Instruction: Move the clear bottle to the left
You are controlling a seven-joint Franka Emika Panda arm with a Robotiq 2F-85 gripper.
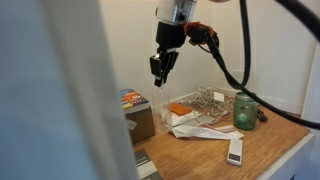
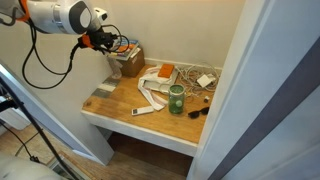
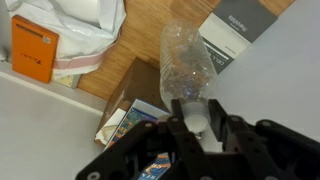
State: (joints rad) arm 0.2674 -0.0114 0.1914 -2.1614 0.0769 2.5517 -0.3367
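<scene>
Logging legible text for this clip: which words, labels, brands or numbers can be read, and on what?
No text can be quoted; none is legible.
Dark grey box: a line of white print, too blurred to read.
Orange box: small white label, too small to read.
Colourful pack: printing blurred, unreadable.
Clear bottle, held in the tool: no label seen.

Green jar [image 1: 245, 110], white remote [image 1: 235, 150], orange box [image 3: 33, 48], perhaps cords [image 1: 212, 98].
</scene>
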